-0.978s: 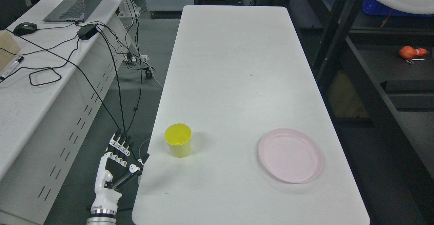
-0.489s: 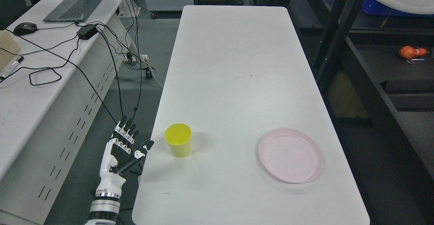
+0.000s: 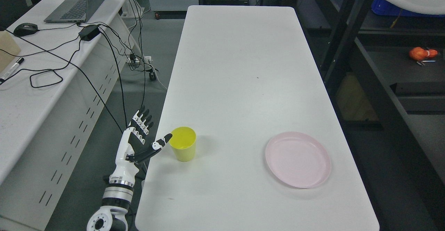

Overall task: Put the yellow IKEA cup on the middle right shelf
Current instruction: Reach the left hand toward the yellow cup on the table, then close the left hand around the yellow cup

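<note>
While the yellow cup (image 3: 183, 143) stands upright on the white table (image 3: 243, 67) near its left edge, in the lower left-centre of the frame, the left hand (image 3: 137, 141) reaches up beside it from the lower left. Its fingers (image 3: 142, 121) are spread and straight, holding nothing, and they point toward the upper right of the frame over the gap beside the table. The thumb sticks out to the right, its tip just beside the cup's rim on the left; whether it touches the rim cannot be told. The cup's mouth faces up and its inside looks bare. A pink plate (image 3: 298, 159) lies flat on the table in the lower right-centre, well apart from the cup. At the right side of the frame a dark shelf unit (image 3: 379, 85) stands next to the table, with an orange object (image 3: 421, 53) lying on one of its levels at the upper right. At the upper left a second table carries a laptop (image 3: 78, 5), a mouse (image 3: 25, 28) and loose black cables (image 3: 114, 60).
</note>
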Motion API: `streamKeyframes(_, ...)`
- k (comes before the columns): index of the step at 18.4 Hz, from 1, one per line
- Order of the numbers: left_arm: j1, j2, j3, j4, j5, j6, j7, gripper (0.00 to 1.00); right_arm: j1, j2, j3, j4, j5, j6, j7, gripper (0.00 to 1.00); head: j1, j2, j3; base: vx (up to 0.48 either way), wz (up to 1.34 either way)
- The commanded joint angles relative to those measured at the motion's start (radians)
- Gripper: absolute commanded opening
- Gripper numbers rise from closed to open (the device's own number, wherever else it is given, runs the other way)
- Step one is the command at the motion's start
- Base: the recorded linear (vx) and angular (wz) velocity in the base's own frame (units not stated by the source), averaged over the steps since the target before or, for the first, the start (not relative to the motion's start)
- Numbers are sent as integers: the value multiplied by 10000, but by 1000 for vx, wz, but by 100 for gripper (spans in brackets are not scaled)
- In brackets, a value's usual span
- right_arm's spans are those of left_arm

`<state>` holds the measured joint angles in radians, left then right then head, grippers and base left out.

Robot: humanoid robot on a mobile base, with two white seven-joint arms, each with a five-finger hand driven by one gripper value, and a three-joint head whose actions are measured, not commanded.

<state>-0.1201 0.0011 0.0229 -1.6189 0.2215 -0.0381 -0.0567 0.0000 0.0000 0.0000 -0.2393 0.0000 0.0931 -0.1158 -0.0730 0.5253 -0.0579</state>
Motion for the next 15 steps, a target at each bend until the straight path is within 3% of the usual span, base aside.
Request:
streamKeyframes(1,-256,164,-919,480,-634,-2,0,97,138,-175,169,0,-245,5,-8,99,0,0,0,0,0)
streamKeyframes(15,-441,164,-1809,1784,-1156,-355,0,97,138,-175,169,0,-245,5,-8,99,0,0,0,0,0)
